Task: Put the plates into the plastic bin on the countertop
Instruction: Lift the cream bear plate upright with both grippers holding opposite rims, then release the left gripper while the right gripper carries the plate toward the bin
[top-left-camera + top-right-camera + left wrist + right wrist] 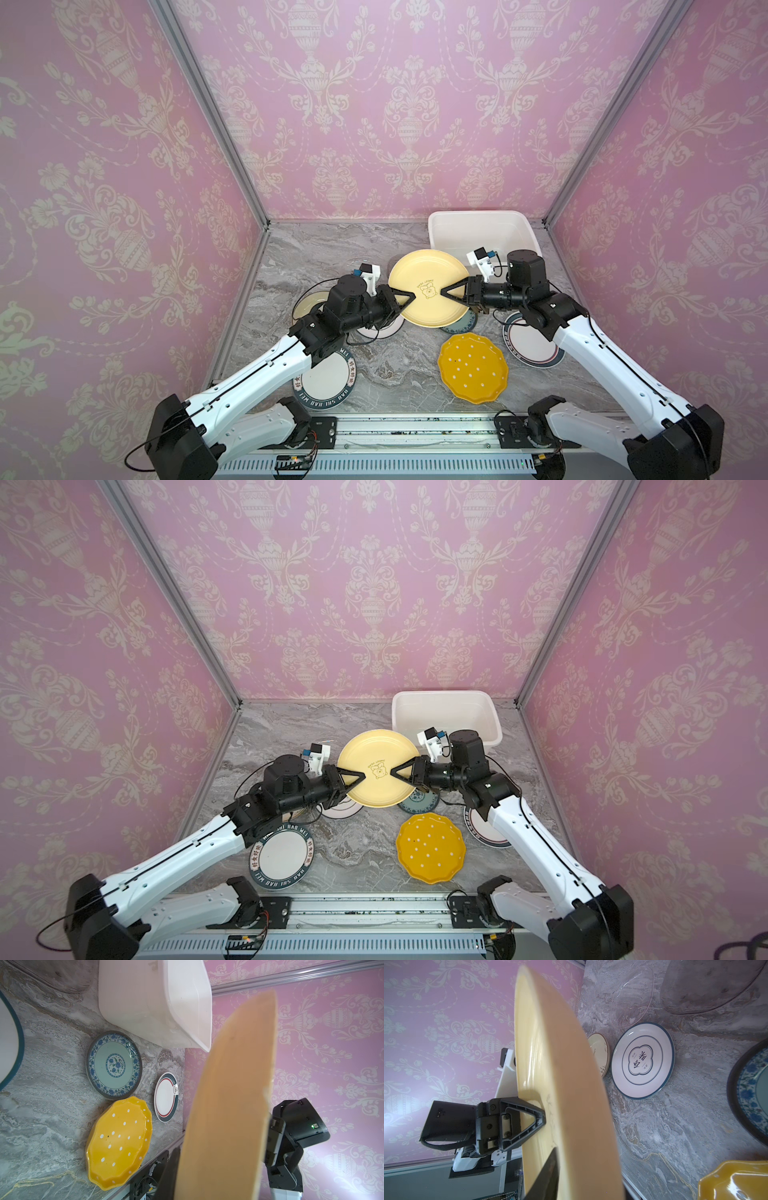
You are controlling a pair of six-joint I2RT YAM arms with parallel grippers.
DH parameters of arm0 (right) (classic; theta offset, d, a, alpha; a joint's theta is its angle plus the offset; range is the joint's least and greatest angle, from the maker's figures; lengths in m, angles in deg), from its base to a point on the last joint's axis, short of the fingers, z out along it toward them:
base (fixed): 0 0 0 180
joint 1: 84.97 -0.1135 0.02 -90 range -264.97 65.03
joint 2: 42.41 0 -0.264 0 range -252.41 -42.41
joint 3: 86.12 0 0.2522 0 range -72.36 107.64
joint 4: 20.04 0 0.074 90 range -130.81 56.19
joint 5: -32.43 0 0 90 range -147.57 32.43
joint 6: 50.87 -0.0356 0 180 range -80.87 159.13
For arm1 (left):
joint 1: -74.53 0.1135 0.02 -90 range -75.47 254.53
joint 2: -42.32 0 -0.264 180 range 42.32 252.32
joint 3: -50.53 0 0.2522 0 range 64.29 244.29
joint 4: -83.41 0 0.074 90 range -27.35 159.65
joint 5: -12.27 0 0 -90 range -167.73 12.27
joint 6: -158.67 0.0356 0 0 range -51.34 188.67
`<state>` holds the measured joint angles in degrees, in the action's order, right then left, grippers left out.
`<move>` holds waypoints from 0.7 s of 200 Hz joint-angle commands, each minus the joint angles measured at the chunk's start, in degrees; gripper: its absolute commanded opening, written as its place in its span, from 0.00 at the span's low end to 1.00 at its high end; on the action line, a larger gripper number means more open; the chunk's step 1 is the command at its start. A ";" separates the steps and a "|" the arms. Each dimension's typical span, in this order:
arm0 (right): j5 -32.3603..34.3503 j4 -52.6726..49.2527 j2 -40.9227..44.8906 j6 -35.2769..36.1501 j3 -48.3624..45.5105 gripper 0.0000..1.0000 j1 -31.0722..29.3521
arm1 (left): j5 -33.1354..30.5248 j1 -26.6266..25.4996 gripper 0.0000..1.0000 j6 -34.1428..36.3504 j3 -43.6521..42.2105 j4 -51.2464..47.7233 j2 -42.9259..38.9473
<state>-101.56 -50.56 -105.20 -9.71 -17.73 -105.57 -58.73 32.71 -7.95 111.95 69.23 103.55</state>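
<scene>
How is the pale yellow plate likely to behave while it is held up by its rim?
The pale yellow plate is probably stiff: it spans from the left hand to the right hand without sagging. Its glossy face looks slippery, so a rim grip might slide. Material is unclear; dropped on the countertop, it could chip.

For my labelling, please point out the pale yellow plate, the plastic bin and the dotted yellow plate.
pale yellow plate (419,270), in a top view, on its bare upper face.
plastic bin (478,226), in a top view, on its far inner wall.
dotted yellow plate (473,368), in a top view, at its centre.
</scene>
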 commanded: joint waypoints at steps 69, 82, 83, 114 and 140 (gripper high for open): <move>0.60 0.44 1.91 -0.55 3.25 0.09 2.76 | -0.19 -0.18 0.12 -0.18 0.85 0.23 0.62; 1.02 -1.45 1.63 0.78 4.45 0.08 3.02 | -0.22 -0.14 0.19 -0.08 1.12 0.55 1.16; 1.06 -1.62 1.58 0.86 4.57 0.08 3.02 | -0.21 -0.16 0.19 -0.05 1.12 0.58 1.21; 2.97 -9.05 0.00 5.20 9.48 0.07 5.20 | -1.42 -0.16 0.42 0.62 2.14 1.06 1.57; 4.87 -14.93 -3.20 8.84 16.51 0.07 8.62 | -6.68 -0.14 0.55 3.85 3.56 -2.12 -1.31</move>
<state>-98.98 -60.39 -106.27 -6.26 -8.38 -99.65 -60.30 32.69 -7.84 112.76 70.80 104.90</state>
